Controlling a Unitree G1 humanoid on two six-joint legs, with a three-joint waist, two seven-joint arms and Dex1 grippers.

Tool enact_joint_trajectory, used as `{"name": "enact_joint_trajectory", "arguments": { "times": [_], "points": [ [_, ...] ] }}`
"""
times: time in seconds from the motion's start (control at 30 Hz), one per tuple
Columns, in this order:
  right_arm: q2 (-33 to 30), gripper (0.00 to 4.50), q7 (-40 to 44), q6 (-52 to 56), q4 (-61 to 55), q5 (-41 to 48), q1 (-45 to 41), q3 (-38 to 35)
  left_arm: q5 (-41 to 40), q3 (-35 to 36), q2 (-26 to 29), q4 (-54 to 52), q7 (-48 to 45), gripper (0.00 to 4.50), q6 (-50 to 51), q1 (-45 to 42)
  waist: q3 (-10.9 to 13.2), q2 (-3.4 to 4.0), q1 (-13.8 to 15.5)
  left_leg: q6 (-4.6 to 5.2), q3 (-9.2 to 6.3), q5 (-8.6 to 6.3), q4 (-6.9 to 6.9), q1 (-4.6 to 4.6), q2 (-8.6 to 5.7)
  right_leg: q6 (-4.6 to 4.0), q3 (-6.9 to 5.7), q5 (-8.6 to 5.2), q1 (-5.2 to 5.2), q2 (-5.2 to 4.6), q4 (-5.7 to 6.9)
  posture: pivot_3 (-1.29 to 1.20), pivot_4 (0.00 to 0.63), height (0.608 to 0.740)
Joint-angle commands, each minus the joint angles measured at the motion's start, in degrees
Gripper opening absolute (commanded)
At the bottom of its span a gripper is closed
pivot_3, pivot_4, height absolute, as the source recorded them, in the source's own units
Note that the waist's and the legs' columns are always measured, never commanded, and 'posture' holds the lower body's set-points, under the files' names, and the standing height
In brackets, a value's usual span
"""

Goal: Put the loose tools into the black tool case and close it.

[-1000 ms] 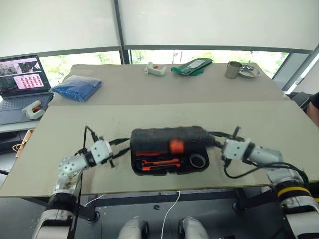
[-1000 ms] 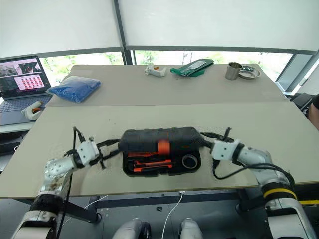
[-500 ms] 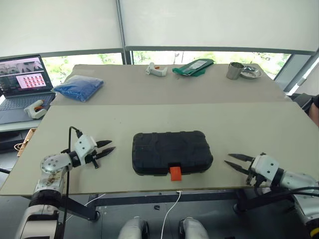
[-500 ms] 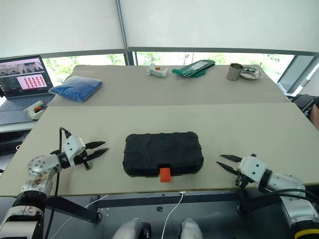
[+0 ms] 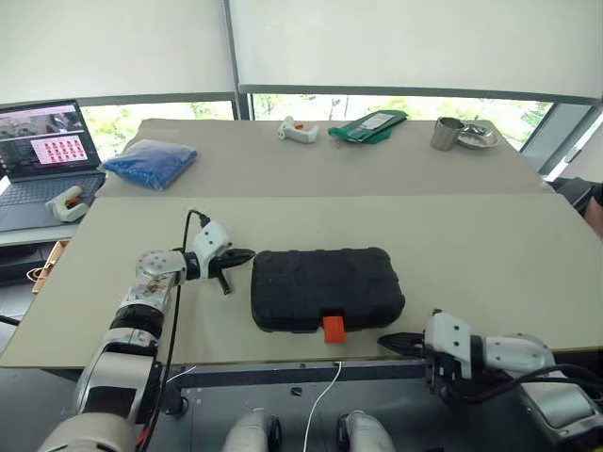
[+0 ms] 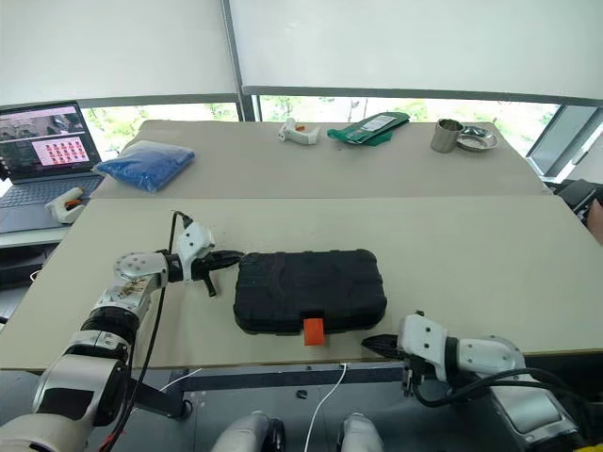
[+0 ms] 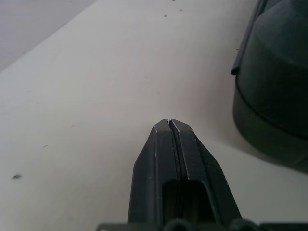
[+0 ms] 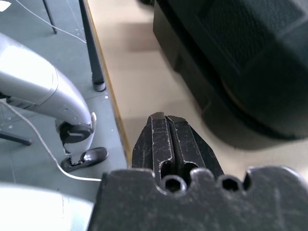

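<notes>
**Both claws pressed together beside the closed case**

The left gripper [image 5: 243, 255] has its two black fingers [image 7: 169, 144] pressed flat together, nothing between them; its tip points at the left end of the black tool case [image 5: 326, 287] and sits just beside that end, though contact cannot be told; in the left wrist view the case wall rises close alongside the fingertips with a strip of bare table between. The right gripper [image 5: 388, 343] is likewise squeezed together and empty; it lies at the near edge of the table [image 5: 471, 245], just off the case's near right corner, pointing toward the orange latch [image 5: 333, 329]; the right wrist view shows its tip over the tabletop, between the rim and the case.

The case lies closed, lid down, in the middle of the near table, its latch hanging over the front side close to the near edge; the tabletop to the left, right and behind it is bare. Well apart on the far table stand a blue bag [image 5: 149, 163], a white glue gun [image 5: 297, 131], a green pouch [image 5: 367, 126] and a metal cup [image 5: 445, 134]; a laptop [image 5: 45, 155] sits off to the left.
</notes>
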Motion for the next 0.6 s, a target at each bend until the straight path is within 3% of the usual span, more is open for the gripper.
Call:
{"name": "enact_joint_trajectory", "arguments": {
  "times": [0.03,0.3,0.6],
  "points": [
    [3.20,0.06,-2.63,2.31,-0.05,-2.60,-3.78,0.49,0.36,-0.34,0.38,-0.03,-2.53,0.05,0.50,-0.88,0.02,-0.03,0.01,-0.01,0.00,0.01,0.01,0.00,0.00,0.00,0.00,0.00,-0.02,0.01,0.02,0.00,0.150,0.740],
    [10.81,0.06,-5.51,1.64,10.81,-6.51,-14.68,0.51,-2.98,1.75,1.59,-5.05,-5.29,0.05,5.02,2.82,0.06,-0.09,-0.62,-0.06,0.00,0.03,0.04,0.01,0.02,-0.03,0.03,0.03,-0.06,0.00,0.06,0.00,0.150,0.740],
    [12.76,0.06,-5.78,-5.24,25.46,-9.04,-24.64,-1.58,-12.90,9.54,4.55,-22.84,-4.91,0.05,17.39,12.24,0.06,-0.09,-1.02,-0.07,0.00,0.06,0.03,-0.24,0.00,-0.33,0.04,0.22,-0.30,-0.02,0.10,0.00,0.150,0.740]
  ]
}}
